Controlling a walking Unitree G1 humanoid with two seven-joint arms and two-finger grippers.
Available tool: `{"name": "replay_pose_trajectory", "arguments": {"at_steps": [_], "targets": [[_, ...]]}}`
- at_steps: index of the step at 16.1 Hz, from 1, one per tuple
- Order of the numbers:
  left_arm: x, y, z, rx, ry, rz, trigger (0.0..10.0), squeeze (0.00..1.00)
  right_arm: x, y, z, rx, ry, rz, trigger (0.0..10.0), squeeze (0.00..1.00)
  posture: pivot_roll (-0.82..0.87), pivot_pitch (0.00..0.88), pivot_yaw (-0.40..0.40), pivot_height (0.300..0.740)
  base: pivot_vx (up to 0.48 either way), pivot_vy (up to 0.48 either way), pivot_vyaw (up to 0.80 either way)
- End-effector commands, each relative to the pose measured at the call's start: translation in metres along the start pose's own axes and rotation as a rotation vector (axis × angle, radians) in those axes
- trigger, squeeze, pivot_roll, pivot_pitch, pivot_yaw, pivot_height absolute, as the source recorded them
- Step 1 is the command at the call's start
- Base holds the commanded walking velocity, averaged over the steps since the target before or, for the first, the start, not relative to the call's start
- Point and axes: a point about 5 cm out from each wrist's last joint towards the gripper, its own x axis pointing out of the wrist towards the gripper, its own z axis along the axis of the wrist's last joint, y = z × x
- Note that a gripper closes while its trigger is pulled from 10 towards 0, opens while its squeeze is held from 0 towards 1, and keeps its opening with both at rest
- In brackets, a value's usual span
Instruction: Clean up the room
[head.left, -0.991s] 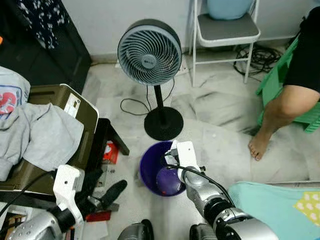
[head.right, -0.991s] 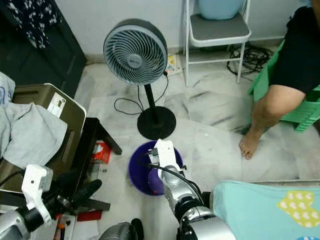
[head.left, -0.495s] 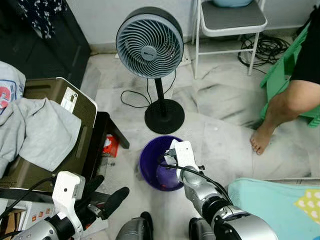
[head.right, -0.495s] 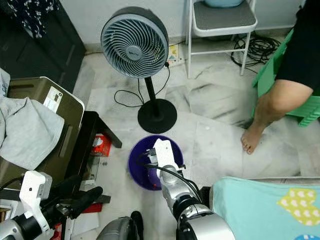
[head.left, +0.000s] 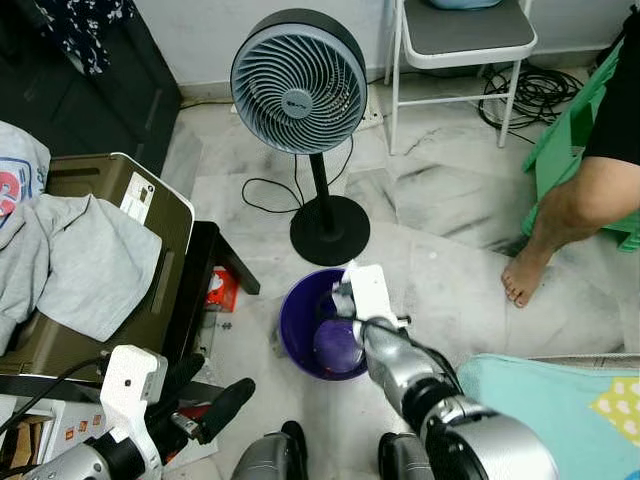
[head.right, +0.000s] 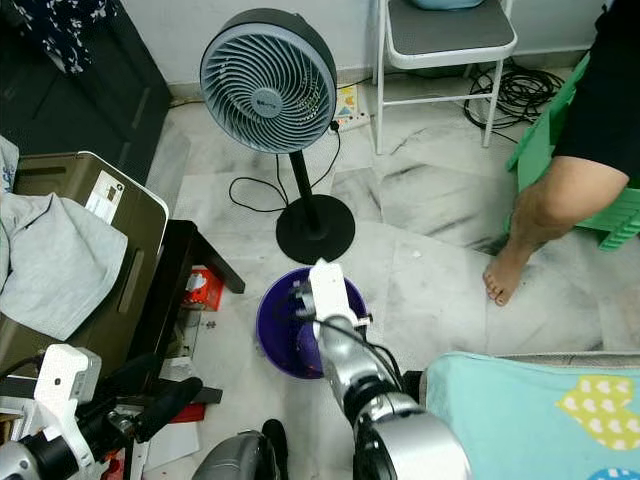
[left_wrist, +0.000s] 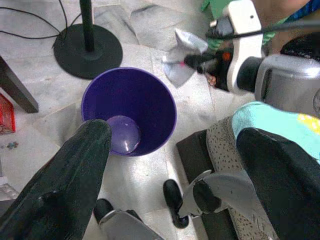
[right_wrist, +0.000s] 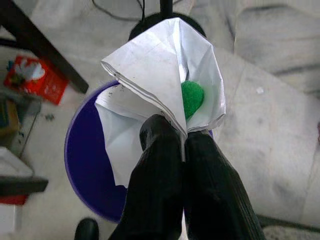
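- We stand on a marble floor (head.left: 440, 210) with a pedestal fan (head.left: 298, 82), a folding chair (head.left: 460, 35) and a seated person's leg (head.left: 560, 220) around us.
- We judge the cleanup mid-way: 1 crumpled paper (right_wrist: 165, 80) hangs above the purple bin (head.left: 300, 330), not yet dropped; red litter (head.left: 218, 290) remains by the dark table (head.left: 215, 265).
- Our right gripper (right_wrist: 182, 137) has its jaws clamped together on the paper's lower edge.
- Our left gripper (left_wrist: 170, 165) hangs aside, jaws apart.
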Motion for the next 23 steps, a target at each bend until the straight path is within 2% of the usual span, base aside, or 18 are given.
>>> {"name": "replay_pose_trajectory", "arguments": {"at_steps": [1,5,6,7,17,18,19,20,21,23], "targets": [[-0.0053,0.0025,-0.0001,0.007,0.015,0.027,10.0,0.00,-0.0024,0.0142,0.0004,0.020,0.003,0.031,10.0,0.00,0.08,0.282,0.140,0.740,0.000,0.000,0.00],[-0.0043,0.0031,0.0010,0.010,0.015,0.026,10.0,0.00,-0.0035,0.0204,0.0020,0.037,0.000,0.041,10.0,0.00,0.08,0.286,0.144,0.740,0.000,0.000,0.00],[-0.0048,0.0034,0.0011,0.011,0.016,0.028,10.0,0.00,-0.0036,0.0208,0.0018,0.043,-0.001,0.043,10.0,0.37,0.08,0.286,0.144,0.740,0.000,0.000,0.00],[-0.0049,0.0034,0.0010,0.011,0.016,0.029,10.0,0.00,-0.0037,0.0209,0.0020,0.046,-0.003,0.044,10.0,1.00,0.08,0.286,0.144,0.740,0.000,0.000,0.00],[-0.0039,0.0053,0.0017,0.015,0.013,0.034,10.0,0.00,-0.0024,0.0209,0.0096,0.050,-0.034,0.050,10.0,1.00,0.08,0.282,0.148,0.740,0.000,0.000,0.00],[-0.0035,0.0051,0.0016,0.015,0.013,0.033,10.0,0.00,-0.0024,0.0206,0.0101,0.042,-0.038,0.048,10.0,0.70,0.08,0.281,0.148,0.740,0.000,0.000,0.00],[-0.0031,0.0050,0.0015,0.014,0.013,0.032,10.0,0.00,-0.0020,0.0184,0.0100,0.022,-0.040,0.030,10.0,0.00,0.08,0.280,0.147,0.740,0.000,0.000,0.00],[-0.0026,0.0053,0.0016,0.014,0.012,0.032,10.0,0.00,-0.0019,0.0171,0.0095,0.045,-0.038,0.029,7.5,0.00,0.08,0.278,0.147,0.740,0.000,0.000,0.00],[-0.0014,0.0061,0.0022,0.016,0.010,0.031,10.0,0.00,-0.0015,0.0155,0.0101,0.060,-0.042,0.032,0.0,0.00,0.08,0.275,0.146,0.740,0.000,0.000,0.00],[-0.0001,0.0065,0.0027,0.017,0.007,0.031,10.0,0.00,-0.0012,0.0142,0.0101,0.057,-0.041,0.024,0.0,0.00,0.08,0.271,0.146,0.740,0.000,0.000,0.00]]}}
